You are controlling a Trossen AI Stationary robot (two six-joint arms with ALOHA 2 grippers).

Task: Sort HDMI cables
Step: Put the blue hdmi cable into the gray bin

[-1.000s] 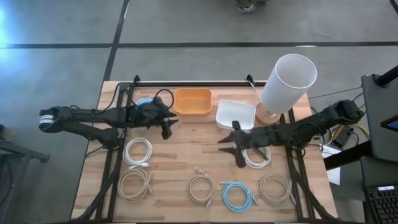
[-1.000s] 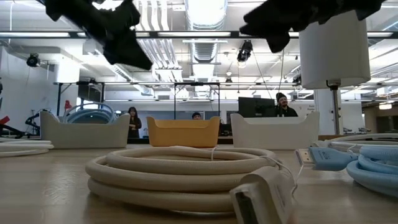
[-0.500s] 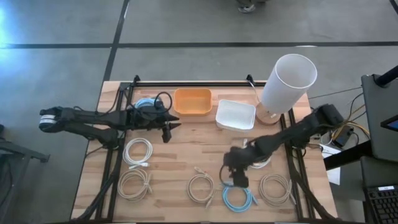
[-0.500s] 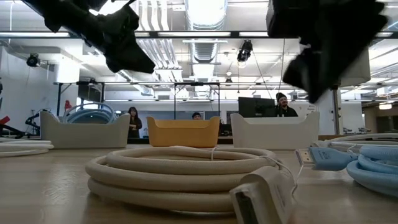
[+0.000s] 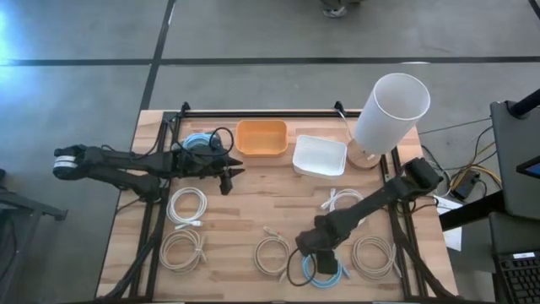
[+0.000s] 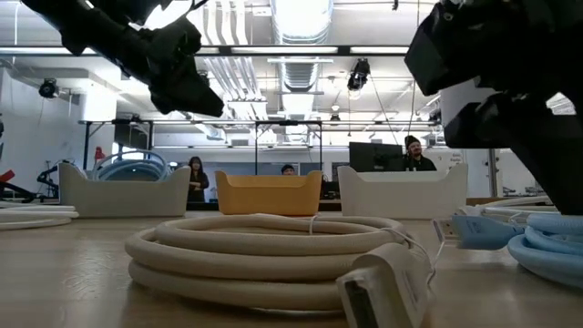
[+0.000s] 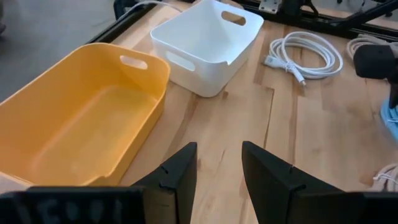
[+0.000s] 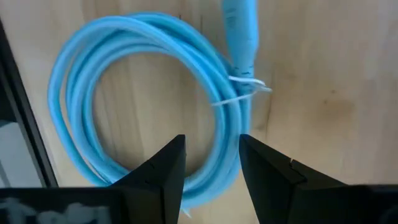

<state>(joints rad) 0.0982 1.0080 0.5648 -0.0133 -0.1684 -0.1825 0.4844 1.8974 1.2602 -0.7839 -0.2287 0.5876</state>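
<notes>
Several coiled cables lie flat on the wooden table: a light blue coil (image 5: 327, 270) near the near edge, beige coils (image 5: 272, 254) (image 5: 373, 254) (image 5: 181, 250), and white coils (image 5: 187, 205) (image 5: 346, 202). Another light blue coil (image 5: 198, 141) sits in a bin at the far left. My right gripper (image 5: 312, 260) hangs open over the light blue coil (image 8: 143, 99), pointing down, with its fingers on either side of one side of the coil's bundle. My left gripper (image 5: 232, 167) hovers open, near the orange bin (image 5: 261, 138).
An orange bin (image 7: 74, 118) and a white bin (image 7: 205, 43) stand side by side at the far edge. A tall white cylinder (image 5: 390, 108) stands at the far right corner. In the low view a beige coil (image 6: 264, 255) fills the foreground. People sit in the room beyond.
My right gripper has swung from beside the white bin toward the table's near edge, tipped down, and come down over the light blue coil. The white coil it hid now shows. The left arm has barely moved.
</notes>
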